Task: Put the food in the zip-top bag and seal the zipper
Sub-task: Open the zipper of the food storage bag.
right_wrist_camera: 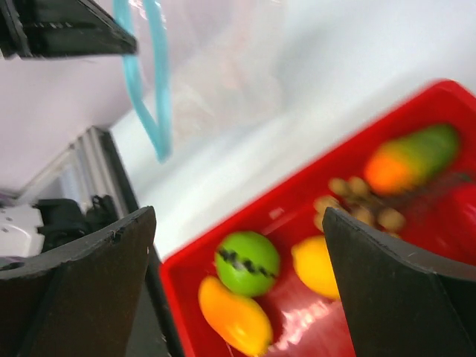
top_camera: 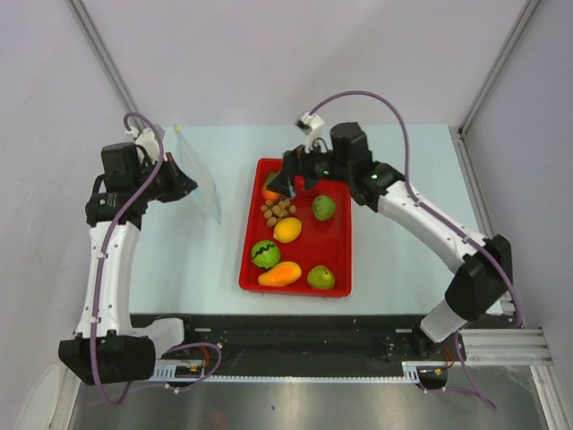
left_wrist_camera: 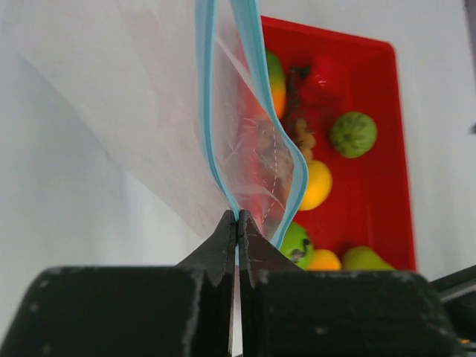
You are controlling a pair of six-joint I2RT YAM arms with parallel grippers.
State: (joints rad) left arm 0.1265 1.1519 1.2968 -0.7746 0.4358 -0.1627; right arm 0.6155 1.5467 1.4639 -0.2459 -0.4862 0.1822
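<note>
Zip-top bag [top_camera: 202, 182]: held up left of the red tray [top_camera: 343, 269], its mouth parted a little.
Left gripper [left_wrist_camera: 236, 222]: jaws pinched tight on the zipper [left_wrist_camera: 205, 111] near the middle of one side of the mouth.
Right gripper [right_wrist_camera: 238, 223]: jaws wide, nothing held, hovering over the tray's far end.
Food [top_camera: 287, 230]: all lying in the tray, none bagged.
Handling: thin, floppy, slick film, likely to sag and fold. The stiffer zipper strip looked like the best place to take hold.
</note>
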